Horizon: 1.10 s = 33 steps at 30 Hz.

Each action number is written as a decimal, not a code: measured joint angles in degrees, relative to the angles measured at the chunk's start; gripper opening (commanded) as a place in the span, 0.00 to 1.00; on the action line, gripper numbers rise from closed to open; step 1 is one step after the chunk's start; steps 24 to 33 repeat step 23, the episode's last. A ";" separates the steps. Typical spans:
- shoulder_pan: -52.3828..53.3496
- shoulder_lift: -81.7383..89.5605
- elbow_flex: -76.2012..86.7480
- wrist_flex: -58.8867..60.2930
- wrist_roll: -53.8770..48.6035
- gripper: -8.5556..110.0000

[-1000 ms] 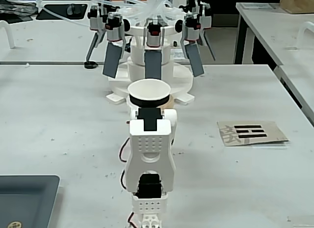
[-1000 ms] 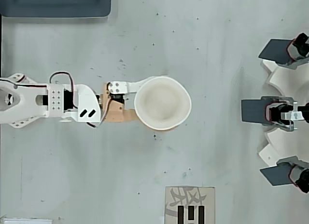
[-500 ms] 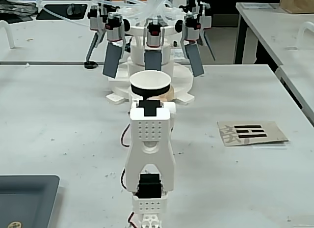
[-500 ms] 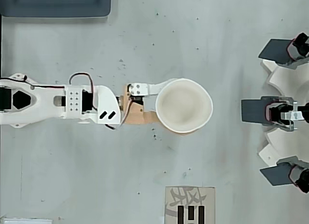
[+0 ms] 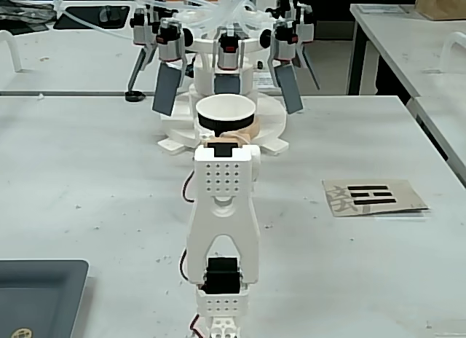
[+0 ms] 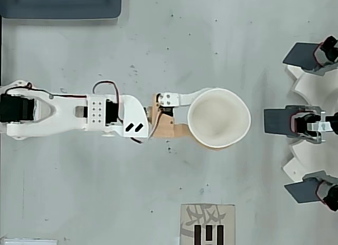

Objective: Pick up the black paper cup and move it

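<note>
While the black paper cup is clasped between the two fingers of the tool, upright with its white mouth open to the overhead view, the main risks are judged to lie in the grip and in what stands close ahead. The cup is seen in the fixed view near the white ring-shaped fixture with its dark hanging paddles; whether it is lifted clear of the tabletop cannot be told. If the arm is carried further forward, the paddles or the fixture could be struck and the cup knocked askew. Since thin paper walls are being squeezed, the cup could be crushed or allowed to slip and tip by a careless swing.
</note>
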 measured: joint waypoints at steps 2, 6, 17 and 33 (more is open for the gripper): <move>0.00 -0.79 -1.67 0.97 0.00 0.16; 0.35 -2.20 -4.39 2.11 0.00 0.16; 0.53 -4.75 -9.23 3.87 -0.18 0.15; 0.53 -6.06 -10.72 4.57 -0.18 0.15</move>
